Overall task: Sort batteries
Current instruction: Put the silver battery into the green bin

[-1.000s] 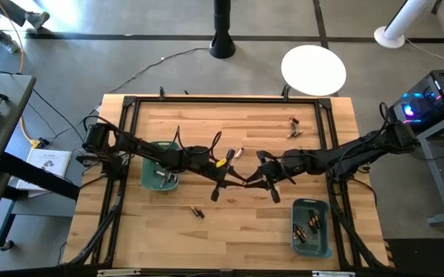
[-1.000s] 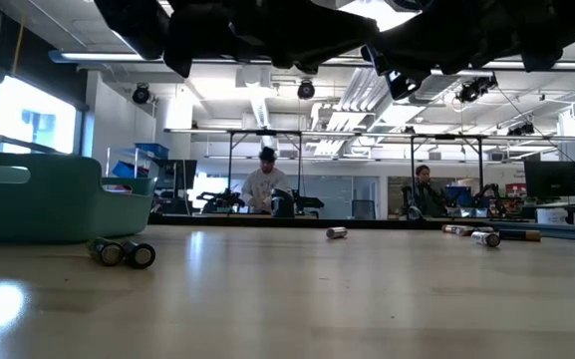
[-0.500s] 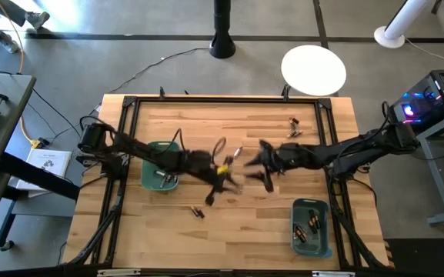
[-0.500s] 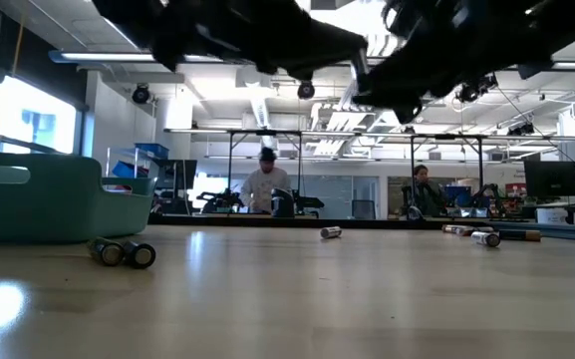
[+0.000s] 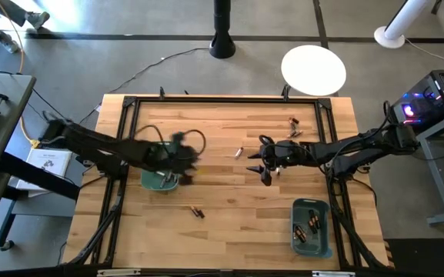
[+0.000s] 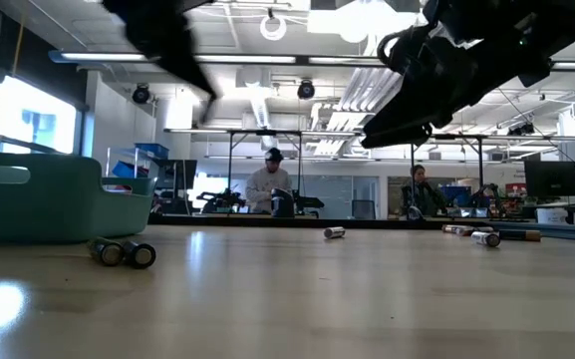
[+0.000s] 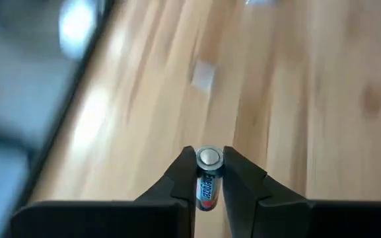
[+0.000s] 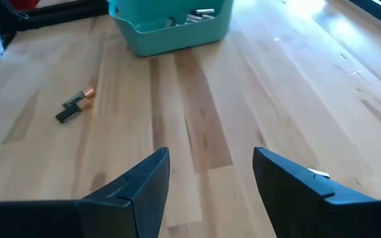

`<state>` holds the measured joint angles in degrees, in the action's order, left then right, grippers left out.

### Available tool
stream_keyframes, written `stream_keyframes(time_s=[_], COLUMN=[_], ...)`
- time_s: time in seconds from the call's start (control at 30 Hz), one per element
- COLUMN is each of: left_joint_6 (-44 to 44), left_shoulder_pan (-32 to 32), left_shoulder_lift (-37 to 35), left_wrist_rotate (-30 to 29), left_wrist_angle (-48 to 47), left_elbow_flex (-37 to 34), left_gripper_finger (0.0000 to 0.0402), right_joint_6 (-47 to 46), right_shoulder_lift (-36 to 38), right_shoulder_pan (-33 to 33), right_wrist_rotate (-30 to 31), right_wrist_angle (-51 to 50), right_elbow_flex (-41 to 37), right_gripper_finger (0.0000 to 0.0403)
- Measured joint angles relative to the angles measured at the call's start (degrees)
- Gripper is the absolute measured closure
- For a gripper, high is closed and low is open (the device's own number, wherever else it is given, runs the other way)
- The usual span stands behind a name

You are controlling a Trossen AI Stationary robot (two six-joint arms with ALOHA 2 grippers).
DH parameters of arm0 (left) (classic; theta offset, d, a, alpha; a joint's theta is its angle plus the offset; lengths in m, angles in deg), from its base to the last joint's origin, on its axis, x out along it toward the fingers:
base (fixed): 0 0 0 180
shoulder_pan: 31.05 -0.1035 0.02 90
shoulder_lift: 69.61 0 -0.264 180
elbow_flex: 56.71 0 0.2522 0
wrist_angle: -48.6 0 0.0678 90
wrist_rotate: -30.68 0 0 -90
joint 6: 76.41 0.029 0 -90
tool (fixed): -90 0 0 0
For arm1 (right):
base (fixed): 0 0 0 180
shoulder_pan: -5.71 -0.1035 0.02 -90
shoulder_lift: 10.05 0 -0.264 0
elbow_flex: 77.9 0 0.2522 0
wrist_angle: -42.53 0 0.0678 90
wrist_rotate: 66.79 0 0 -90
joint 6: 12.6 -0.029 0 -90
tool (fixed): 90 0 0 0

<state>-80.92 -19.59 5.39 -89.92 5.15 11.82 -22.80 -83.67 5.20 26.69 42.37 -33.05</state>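
Note:
My left gripper (image 7: 209,160) is shut on one battery (image 7: 207,188), a silvery cell with a printed label. In the high view that gripper (image 5: 185,158) hangs blurred above the table beside the left teal bin (image 5: 149,178), which holds silvery cells. My right gripper (image 5: 265,163) stands open above the table's middle with nothing between its fingers (image 8: 144,182). A loose battery (image 5: 238,152) lies on the wood between the two grippers. Two dark, copper-ended batteries (image 5: 197,211) lie nearer the front edge, and a few more (image 5: 293,127) lie at the far right. My left gripper pinches the battery's sides between its two fingers. The cell lies along the fingers, and its round silvery end (image 7: 209,156) shows between the fingertips. The fingers slant downward, and the battery is lifted clear of the wood.
A second teal bin (image 5: 323,245) with dark batteries stands at the front right. A black metal frame (image 5: 229,98) runs around the tabletop. In the low view, people sit at benches in the room far behind the table.
My left gripper has swung quickly toward the table's left edge, from the middle to beside the left bin, tipping as it went, still shut on the battery. My right gripper has opened and sunk a little and moved toward the far edge.

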Motion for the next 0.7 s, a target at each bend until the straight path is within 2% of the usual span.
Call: stream_keyframes(time_s=[0.1, 0.2, 0.37, 0.5, 0.7], left_joint_6=[-14.8, -22.8, -26.0, -27.4, -28.6], left_shoulder_pan=[-2.7, -4.7, -6.4, -7.3, -7.8], left_shoulder_lift=[-3.9, -5.3, -5.1, -4.4, -4.1], left_wrist_rotate=[1.1, 4.1, 11.7, 12.6, 16.0], left_wrist_angle=[-19.0, -28.3, -23.7, -19.7, -19.2], left_elbow_flex=[-0.1, -3.2, -10.8, -14.7, -16.7], left_gripper_finger=[0.0364, 0.0364, 0.0364, 0.0364, 0.0364], right_joint_6=[0.1, 0.1, -0.1, -0.2, -0.3], right_shoulder_lift=[0.0, 0.0, 0.0, 0.0, 0.0], right_shoulder_pan=[-0.2, -0.6, -0.7, -0.7, -0.7], right_wrist_rotate=[-0.3, -0.3, -0.4, -0.4, -0.4], right_wrist_angle=[0.4, 0.9, 1.0, 0.9, 0.8], right_elbow_flex=[0.0, 0.0, 0.0, 0.0, 0.0], right_gripper_finger=[0.0192, 0.0192, 0.0192, 0.0192, 0.0192])
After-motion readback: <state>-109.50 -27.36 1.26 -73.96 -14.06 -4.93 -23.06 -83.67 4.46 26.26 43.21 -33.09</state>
